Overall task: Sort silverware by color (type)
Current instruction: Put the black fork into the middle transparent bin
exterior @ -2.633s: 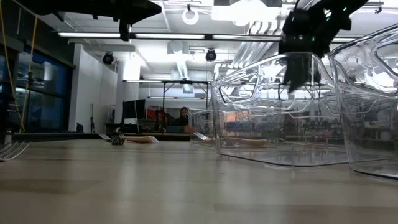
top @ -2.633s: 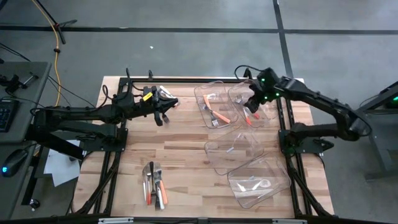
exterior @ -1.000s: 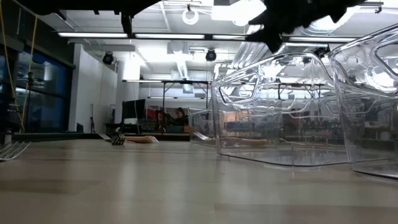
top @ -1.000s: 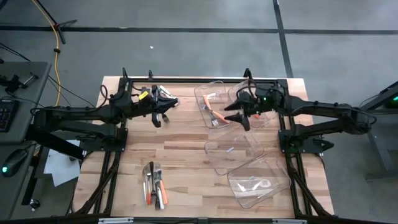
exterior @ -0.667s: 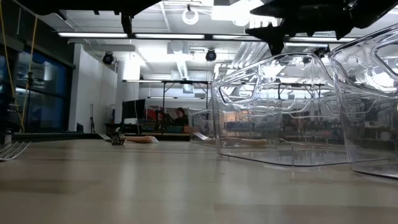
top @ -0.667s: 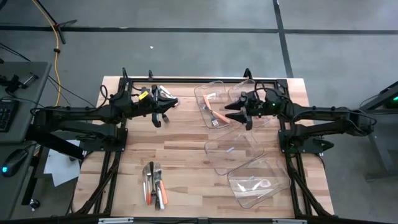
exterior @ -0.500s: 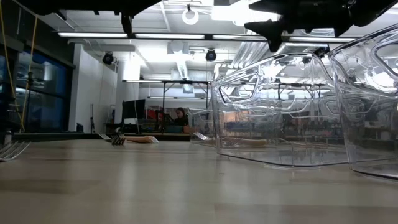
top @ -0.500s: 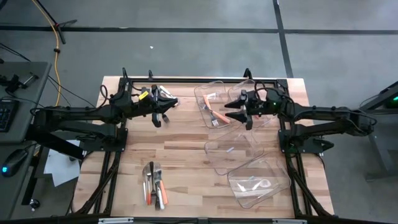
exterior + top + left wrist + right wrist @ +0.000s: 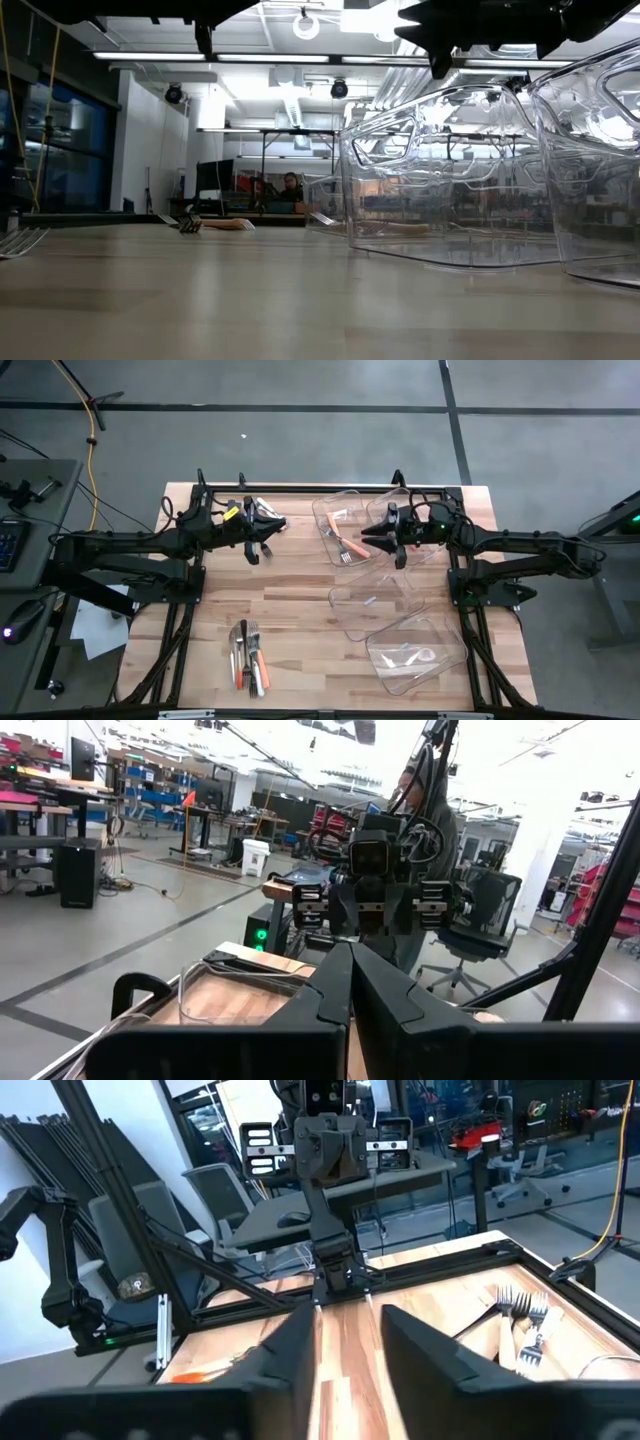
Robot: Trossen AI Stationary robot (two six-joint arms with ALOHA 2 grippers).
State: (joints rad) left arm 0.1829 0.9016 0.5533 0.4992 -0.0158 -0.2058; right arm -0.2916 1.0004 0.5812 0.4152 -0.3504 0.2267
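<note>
Four clear bins [image 9: 398,610] fill the table's right half from above; the right gripper [image 9: 383,541], fingers partly apart and empty, hovers between the two far bins, one holding an orange-handled fork [image 9: 350,546]. More silverware [image 9: 250,655] lies piled near the front edge. Left wrist view: the left gripper [image 9: 351,982] is closed, empty.

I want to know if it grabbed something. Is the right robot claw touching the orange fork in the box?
Apart. In the high view the right gripper hangs beside the orange-handled fork, with clear bin floor showing between them.
</note>
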